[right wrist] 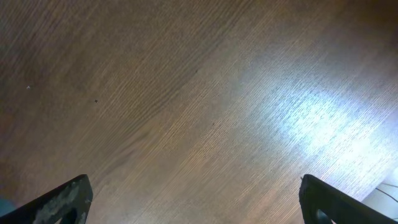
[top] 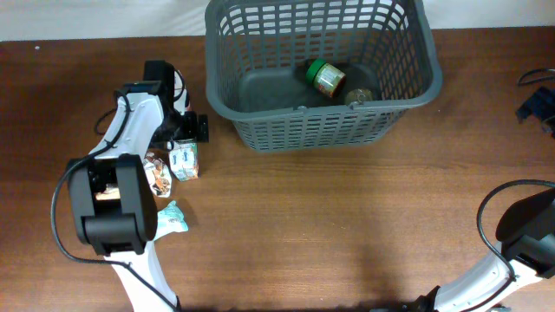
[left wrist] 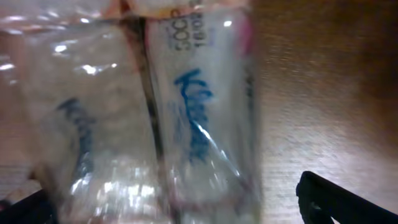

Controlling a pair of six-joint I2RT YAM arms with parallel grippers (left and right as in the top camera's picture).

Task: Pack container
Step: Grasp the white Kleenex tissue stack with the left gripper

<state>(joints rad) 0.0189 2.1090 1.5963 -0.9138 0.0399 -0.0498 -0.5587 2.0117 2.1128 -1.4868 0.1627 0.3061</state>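
Observation:
The container (top: 408,95), a large dark grey slotted basket, stands at the back centre of the table. Inside it lie a green-lidded jar (top: 327,77) and a second jar (top: 359,95). A clear-wrapped tissue pack with blue lettering (top: 184,160) (left wrist: 186,124) lies on the table left of the basket. My left gripper (top: 186,134) (left wrist: 174,205) hovers open right over it, with one finger on each side of the pack. My right gripper (right wrist: 193,199) is open above bare wood with nothing between its fingers.
A brown snack packet (top: 160,175) lies against the tissue pack, and a teal-and-white packet (top: 172,217) lies nearer the front. The right arm (top: 529,230) sits at the front right corner. Black cables (top: 539,95) lie at the right edge.

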